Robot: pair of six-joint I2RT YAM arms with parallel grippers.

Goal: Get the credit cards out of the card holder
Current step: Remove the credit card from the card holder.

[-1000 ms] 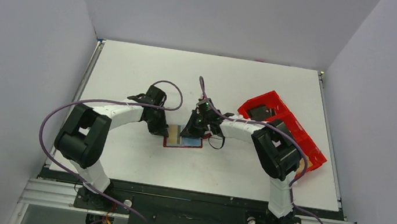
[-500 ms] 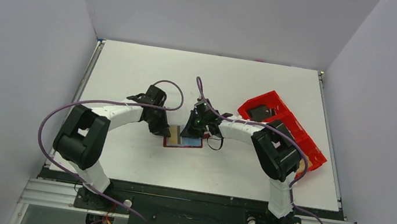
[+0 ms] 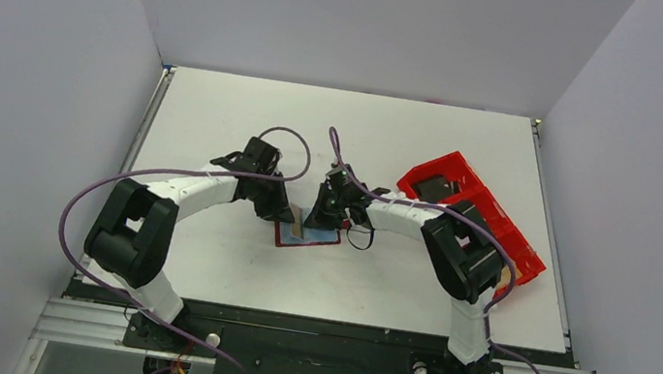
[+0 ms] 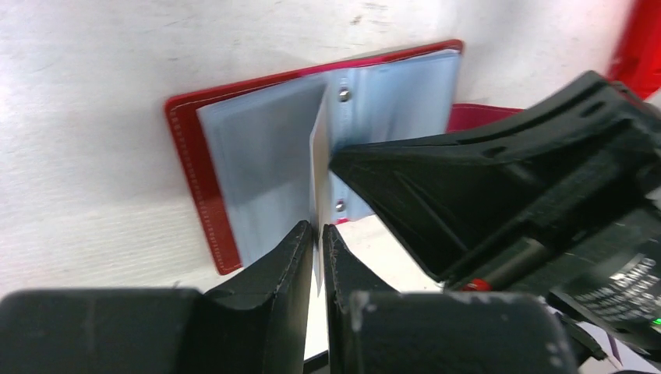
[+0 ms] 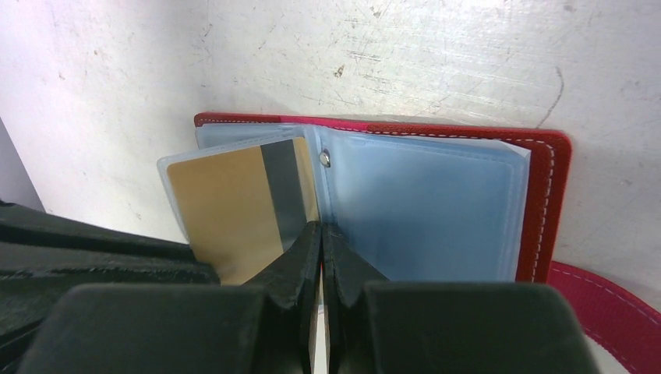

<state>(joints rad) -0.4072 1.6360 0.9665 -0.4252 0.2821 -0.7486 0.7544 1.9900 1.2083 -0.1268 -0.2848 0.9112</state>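
The card holder (image 3: 320,238) is seen lying open and flat on the white table (image 3: 220,113), near its middle, between the two grippers and well apart from the red compartment tray (image 3: 474,222) at the right. The red stitched cover is turned down against the table and the clear sleeves (image 5: 421,210) are turned up, joined along the spine by small rivets (image 5: 325,158). The left gripper (image 4: 318,227) is set over the holder's left half, its fingers drawn to a narrow slit. A thin sheet is seen edge-on in that slit, raised upright from the spine; whether it is actually pinched cannot be told. In the right wrist view the raised sheet is shown to be a clear leaf with the gold card (image 5: 226,202) inside it, tilted up off the left half of the holder with its dark magnetic stripe towards the camera. The right gripper (image 5: 321,226) is closed, finger against finger, and its tips are placed at the spine, just beside the raised leaf. The sleeves on the right half are seen lying flat and pale blue; whether a blue card is inside them cannot be told. A darker red flap (image 5: 604,312) is seen beside one corner of the holder.
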